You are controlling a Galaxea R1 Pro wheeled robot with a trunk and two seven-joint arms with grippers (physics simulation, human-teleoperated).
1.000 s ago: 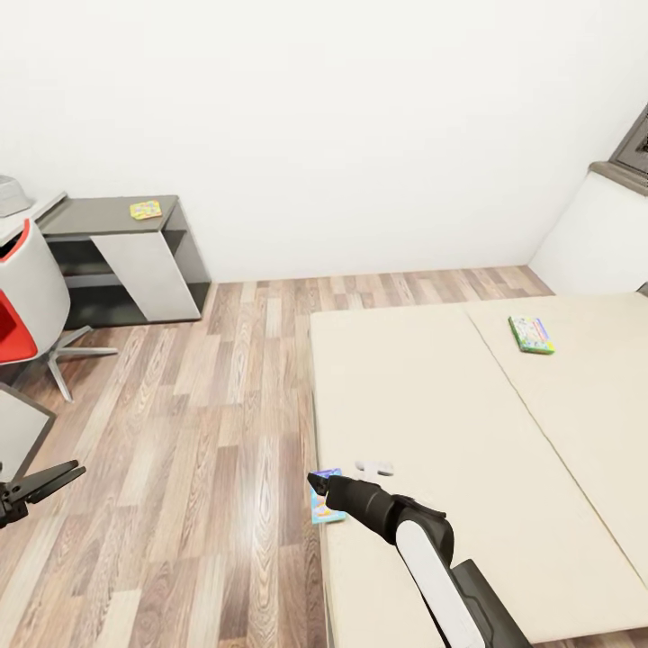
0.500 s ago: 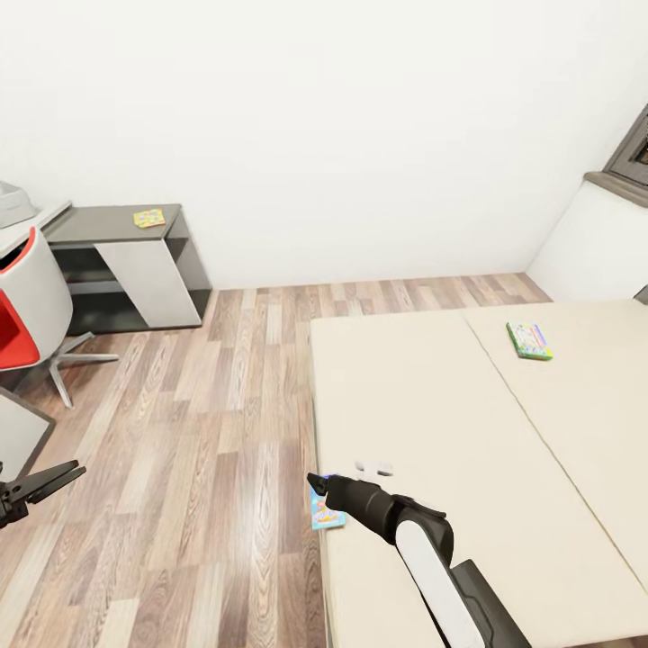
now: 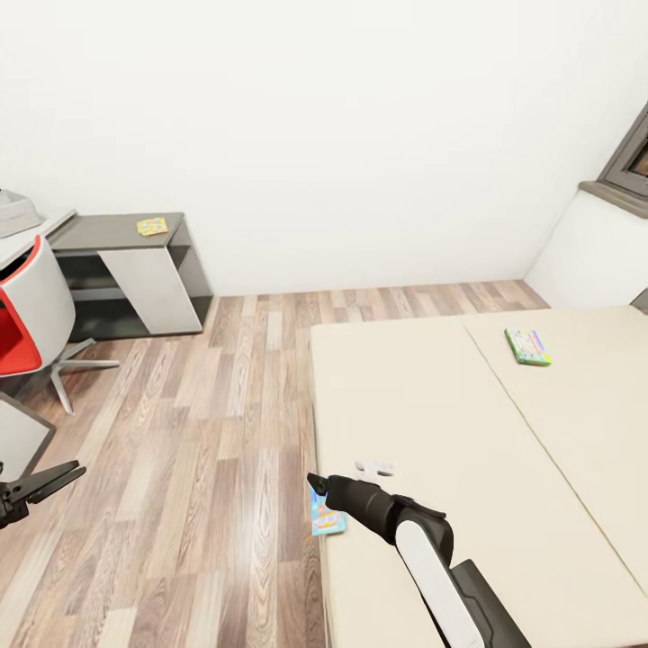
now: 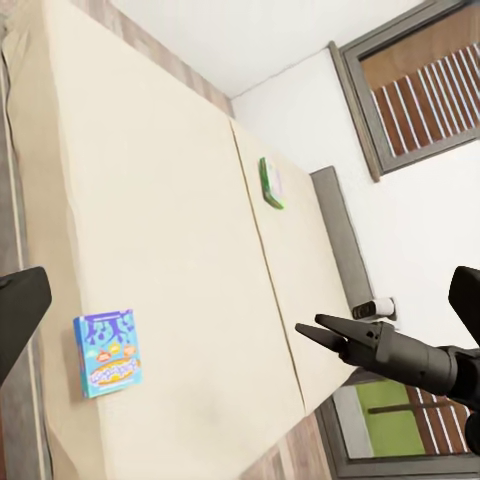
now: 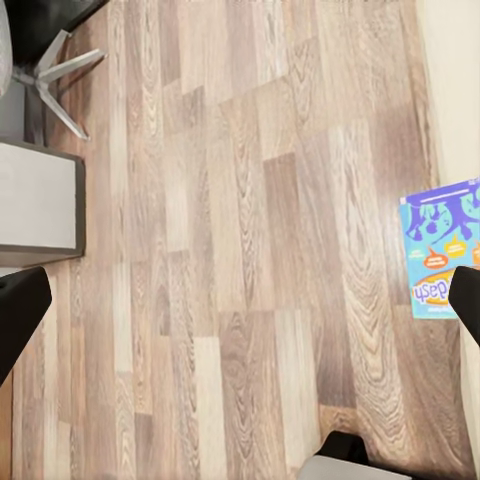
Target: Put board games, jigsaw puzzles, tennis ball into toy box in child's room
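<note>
The right gripper (image 3: 315, 482) was held open above a blue game (image 3: 326, 517) at the bed (image 3: 432, 396) edge, seemingly for pickup; the left gripper (image 3: 54, 477) was open, idle.

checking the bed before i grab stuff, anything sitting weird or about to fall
Yes: the blue-purple board game lies at the very edge of the bed, part of it jutting over the wood floor. The green-edged board game lies flat, well in.
</note>
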